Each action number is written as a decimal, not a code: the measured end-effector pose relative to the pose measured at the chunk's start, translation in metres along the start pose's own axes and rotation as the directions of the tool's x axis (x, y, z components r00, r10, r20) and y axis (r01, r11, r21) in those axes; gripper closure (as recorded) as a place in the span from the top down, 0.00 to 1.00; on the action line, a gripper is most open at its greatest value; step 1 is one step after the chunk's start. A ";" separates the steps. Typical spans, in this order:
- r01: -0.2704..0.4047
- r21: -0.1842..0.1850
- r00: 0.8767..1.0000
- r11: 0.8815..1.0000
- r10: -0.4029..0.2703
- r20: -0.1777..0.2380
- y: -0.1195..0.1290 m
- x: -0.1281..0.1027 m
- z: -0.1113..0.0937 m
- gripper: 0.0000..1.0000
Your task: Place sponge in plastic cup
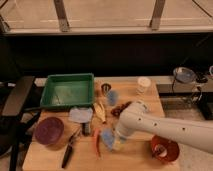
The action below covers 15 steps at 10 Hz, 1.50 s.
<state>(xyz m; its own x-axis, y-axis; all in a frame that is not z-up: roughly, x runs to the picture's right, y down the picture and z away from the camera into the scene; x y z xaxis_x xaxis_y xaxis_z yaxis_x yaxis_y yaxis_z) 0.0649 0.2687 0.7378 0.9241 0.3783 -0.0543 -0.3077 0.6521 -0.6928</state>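
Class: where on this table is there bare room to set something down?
Inside the green tray; between blue cup and white cup; along the front edge beside the red bowl. Crowded: mid-table, around the gripper at the sponge.

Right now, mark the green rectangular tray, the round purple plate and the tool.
Green rectangular tray (66,93): camera view, bare floor.
Round purple plate (48,130): camera view, centre.
Tool (112,141): camera view, its tip, lower centre of picture.
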 end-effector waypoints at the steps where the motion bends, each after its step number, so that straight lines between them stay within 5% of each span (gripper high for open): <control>1: 0.006 0.011 1.000 1.000 -0.006 0.012 -0.006 -0.005 -0.014 0.00; 3: 0.009 0.027 0.999 1.000 -0.010 0.034 -0.020 -0.014 -0.037 0.00; 10: -0.017 0.006 0.983 1.000 0.016 0.183 -0.112 -0.104 -0.098 0.00; 15: -0.045 0.006 0.981 0.999 0.043 0.189 -0.183 -0.139 -0.088 0.00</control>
<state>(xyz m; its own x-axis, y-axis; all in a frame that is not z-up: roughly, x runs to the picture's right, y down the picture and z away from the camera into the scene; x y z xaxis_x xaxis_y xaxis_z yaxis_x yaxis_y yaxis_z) 0.0124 0.0389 0.8089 0.8505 0.5233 0.0528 -0.3503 0.6385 -0.6853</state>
